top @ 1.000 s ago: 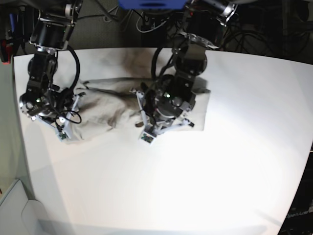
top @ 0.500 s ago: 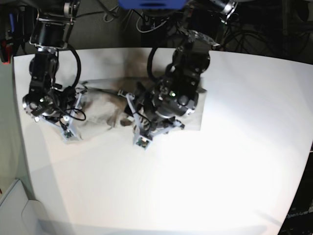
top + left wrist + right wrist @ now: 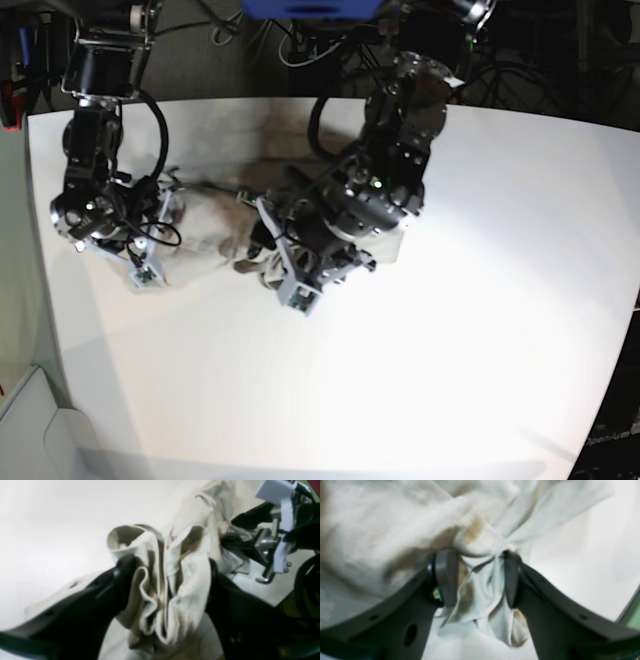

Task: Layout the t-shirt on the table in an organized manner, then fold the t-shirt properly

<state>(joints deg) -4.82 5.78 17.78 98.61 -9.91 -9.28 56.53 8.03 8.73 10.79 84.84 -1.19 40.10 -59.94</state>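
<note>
Cloth bunches in both grippers: the left gripper [image 3: 165, 580] and right gripper [image 3: 480, 577] each seemingly pinch the t-shirt [image 3: 215, 215], crumpled on the counter [image 3: 450, 350], probably to spread it.

The white table [image 3: 480, 330] carries the t-shirt [image 3: 215, 225], seemingly bunched, near its far edge.

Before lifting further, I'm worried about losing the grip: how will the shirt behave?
Likely floppy: the shirt bunches in folds between the left gripper and sags below the right gripper. Probably light, and may slip if the bunch thins.
</note>
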